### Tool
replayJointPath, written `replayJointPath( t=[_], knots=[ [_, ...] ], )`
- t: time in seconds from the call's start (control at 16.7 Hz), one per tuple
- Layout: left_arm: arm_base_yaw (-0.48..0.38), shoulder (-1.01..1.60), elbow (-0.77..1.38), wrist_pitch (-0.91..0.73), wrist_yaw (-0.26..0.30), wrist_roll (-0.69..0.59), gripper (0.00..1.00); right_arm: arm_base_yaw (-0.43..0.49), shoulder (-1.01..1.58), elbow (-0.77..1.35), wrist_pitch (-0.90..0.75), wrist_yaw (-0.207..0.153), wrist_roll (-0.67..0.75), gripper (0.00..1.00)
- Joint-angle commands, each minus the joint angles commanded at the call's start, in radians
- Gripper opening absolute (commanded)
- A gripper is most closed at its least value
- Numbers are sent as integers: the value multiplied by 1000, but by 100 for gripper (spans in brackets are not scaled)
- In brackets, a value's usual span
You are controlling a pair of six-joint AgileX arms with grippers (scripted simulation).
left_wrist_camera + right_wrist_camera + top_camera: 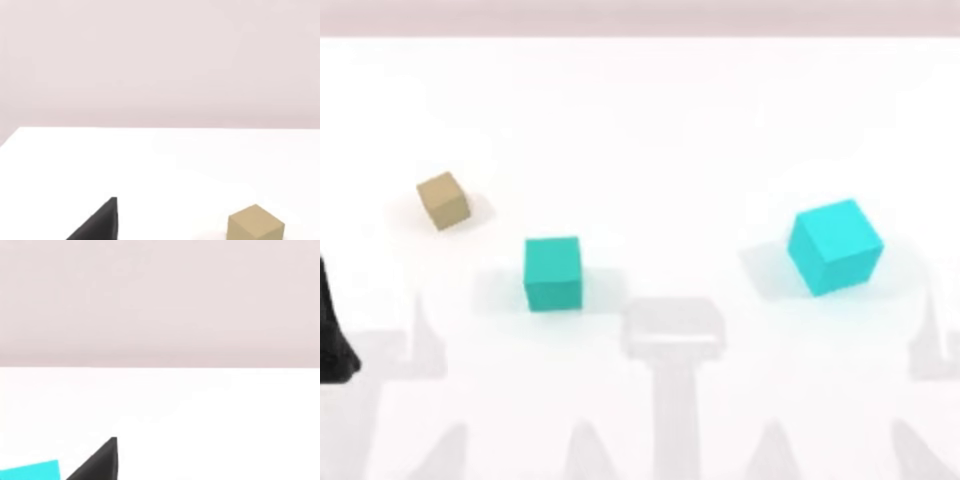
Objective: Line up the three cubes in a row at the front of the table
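Nothing aligned yet: tan cube point(443, 200) at left, teal cube point(553, 273) lower centre-left, cyan cube point(835, 246) at right, scattered on bench point(650, 120). Left hand point(332, 340) at frame's left edge; either hand's opening indeterminable.

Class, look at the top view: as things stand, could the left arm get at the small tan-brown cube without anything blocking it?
Probably yes. The tan-brown cube stands alone on the table, apart from the teal cube, with bare surface between it and the left arm at the left edge.
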Motion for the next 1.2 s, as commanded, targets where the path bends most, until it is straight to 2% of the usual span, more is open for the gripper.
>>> replayJointPath(
  t=[0.24, 0.48, 0.9, 1.2],
  knots=[
    [-6, 25, 28, -18, 10, 11, 100, 0, 0, 0, 0, 0, 0, 100],
    [-35, 188, 210, -134, 62, 77, 100, 0, 0, 0, 0, 0, 0, 100],
    [-94, 751, 872, -507, 163, 294, 100, 0, 0, 0, 0, 0, 0, 100],
    [-130, 1258, 1391, -818, 193, 477, 100, 0, 0, 0, 0, 0, 0, 100]
  ],
)
